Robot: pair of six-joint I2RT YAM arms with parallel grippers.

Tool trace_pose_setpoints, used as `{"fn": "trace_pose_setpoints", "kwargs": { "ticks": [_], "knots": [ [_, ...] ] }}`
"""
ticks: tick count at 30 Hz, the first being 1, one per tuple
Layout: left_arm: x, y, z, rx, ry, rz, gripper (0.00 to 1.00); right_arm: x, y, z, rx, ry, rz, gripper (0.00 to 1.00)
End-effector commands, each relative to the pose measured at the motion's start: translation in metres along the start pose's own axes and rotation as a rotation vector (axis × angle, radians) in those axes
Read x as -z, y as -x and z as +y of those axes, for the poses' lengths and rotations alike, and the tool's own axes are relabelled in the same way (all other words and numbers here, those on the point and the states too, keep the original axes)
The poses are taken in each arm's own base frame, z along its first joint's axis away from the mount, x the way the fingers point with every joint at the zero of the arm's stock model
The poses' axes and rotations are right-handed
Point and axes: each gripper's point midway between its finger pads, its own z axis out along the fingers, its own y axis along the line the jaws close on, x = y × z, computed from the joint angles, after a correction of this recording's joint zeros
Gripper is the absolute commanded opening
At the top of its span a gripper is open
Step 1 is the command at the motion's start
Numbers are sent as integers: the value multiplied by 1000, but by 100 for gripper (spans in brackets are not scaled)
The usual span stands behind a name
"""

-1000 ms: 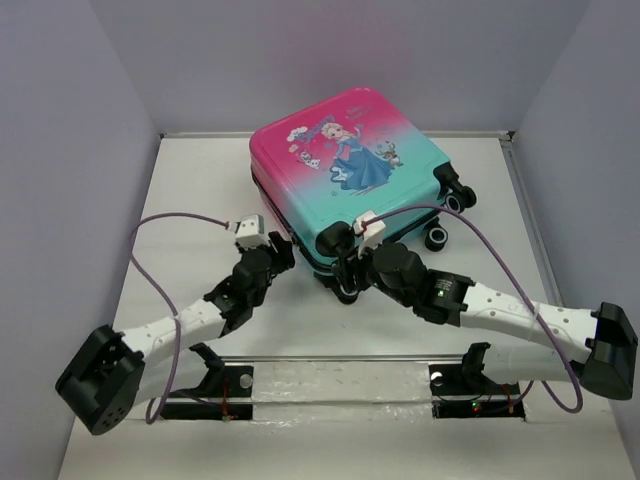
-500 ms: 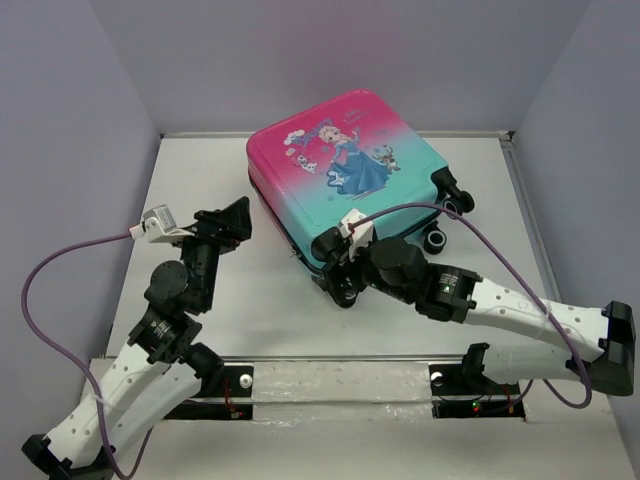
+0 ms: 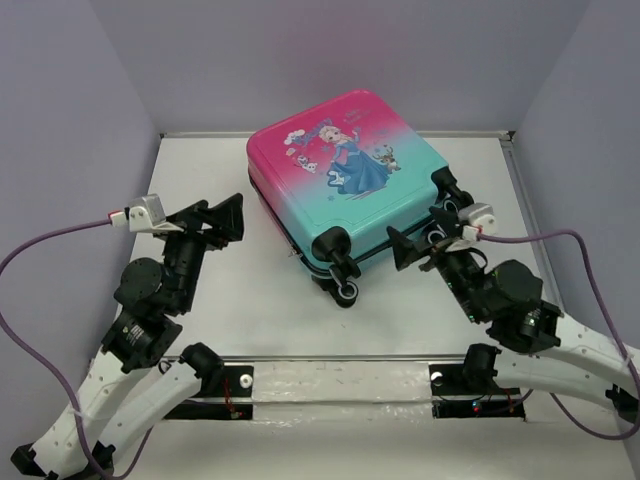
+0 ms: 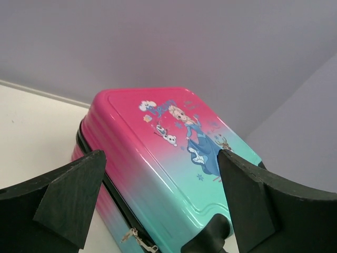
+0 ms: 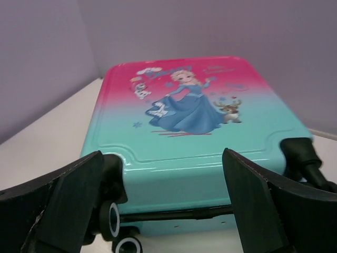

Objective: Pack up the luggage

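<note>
The luggage point(image 3: 345, 185) is seen closed and laid flat on the bench point(image 3: 260, 310) toward 12 o'clock, print side up, with its wheels point(image 3: 347, 291) turned toward 5 o'clock. The left hand point(image 3: 222, 218) is held wide at the luggage's 9 o'clock, apart from the shell. The right hand point(image 3: 415, 235) is spread wide at 4 o'clock, just beside the wheeled edge, with nothing gripped.

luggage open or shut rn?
Shut. The luggage lies flat, print side up, both shells meeting along the black zipper band, no lining showing. Whether it is zipped all round: cannot tell.
</note>
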Motion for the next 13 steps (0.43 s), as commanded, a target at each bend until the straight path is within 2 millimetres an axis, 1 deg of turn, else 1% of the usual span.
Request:
{"fn": "trace_pose_setpoints", "kwargs": {
  "ticks": [1, 4, 5, 7, 9, 13],
  "knots": [
    [6, 34, 3, -89, 27, -80, 99, 27, 41, -60, -129, -225, -189, 100],
    [10, 48, 3, -98, 30, -112, 99, 41, 42, -78, -182, -271, -244, 100],
    [12, 57, 0, -105, 22, -132, 99, 49, 45, -86, -212, -285, -268, 100],
    [14, 64, -2, -102, 11, -158, 99, 56, 50, -92, -239, -290, -295, 100],
    [13, 61, -1, -113, 8, -159, 99, 57, 53, -94, -239, -296, -302, 100],
    [6, 49, 2, -135, 25, -134, 99, 53, 56, -94, -211, -313, -287, 100]
  ]
}}
